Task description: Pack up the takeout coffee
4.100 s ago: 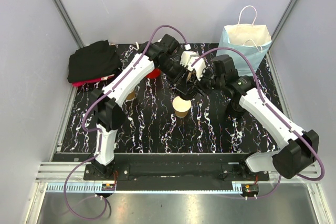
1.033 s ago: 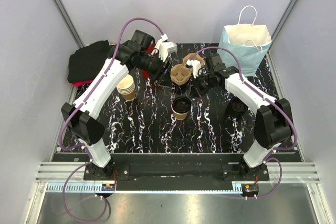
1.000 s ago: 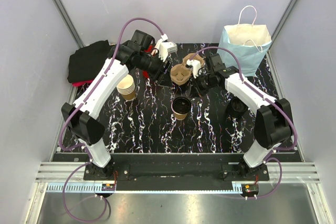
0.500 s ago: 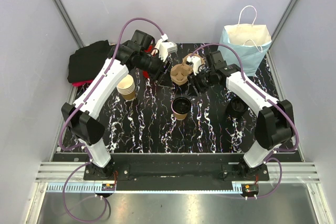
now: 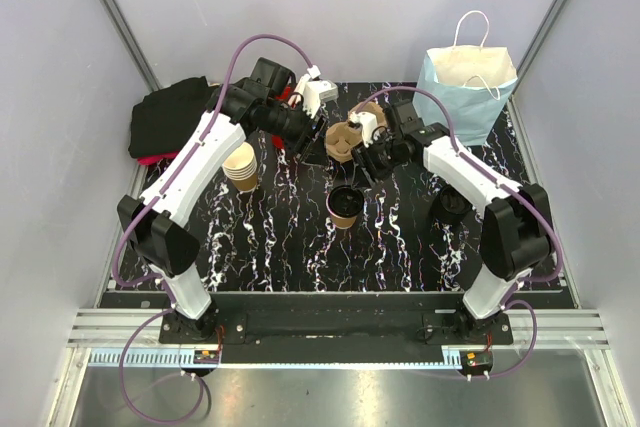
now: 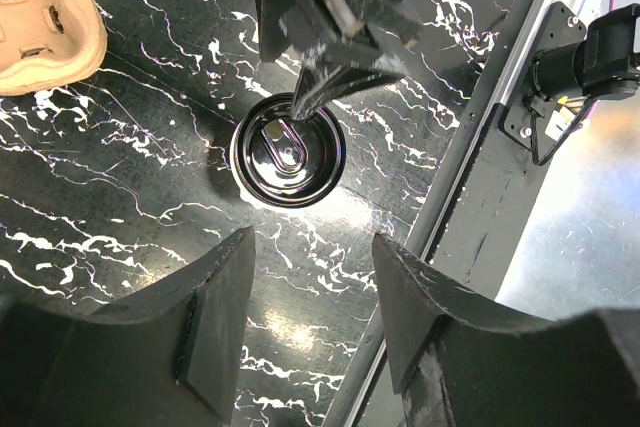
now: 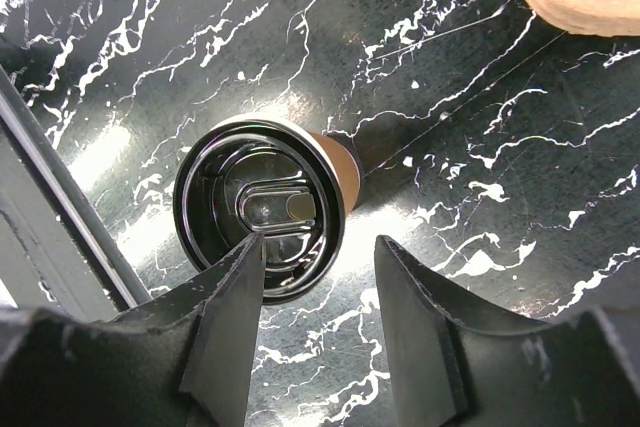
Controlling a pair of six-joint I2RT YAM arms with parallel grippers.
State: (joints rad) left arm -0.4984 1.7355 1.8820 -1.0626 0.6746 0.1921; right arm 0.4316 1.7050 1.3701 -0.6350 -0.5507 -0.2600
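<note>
The takeout coffee [image 5: 345, 205] is a tan paper cup with a black lid, standing upright mid-table. From the left wrist I look down on its lid [image 6: 288, 150]. In the right wrist view the cup [image 7: 262, 209] shows its tan side. My left gripper [image 5: 312, 147] hangs behind and left of the cup, jaws open and empty [image 6: 310, 297]. My right gripper [image 5: 367, 160] hovers behind and right of it, also open with nothing between the fingers [image 7: 315, 317]. Its left fingertip [image 7: 235, 277] overlaps the lid's rim in that view.
A brown pulp cup carrier [image 5: 347, 137] lies between the two grippers at the back. A stack of tan cups [image 5: 240, 165] stands left. A blue paper bag [image 5: 465, 82] is at the back right, black cloth [image 5: 180, 117] at the back left, a black round object [image 5: 448, 205] on the right.
Four seconds ago the cup was lidless under both grippers; now a black lid tops it and the arms have drawn back. Since then the right jaws have opened wider.
</note>
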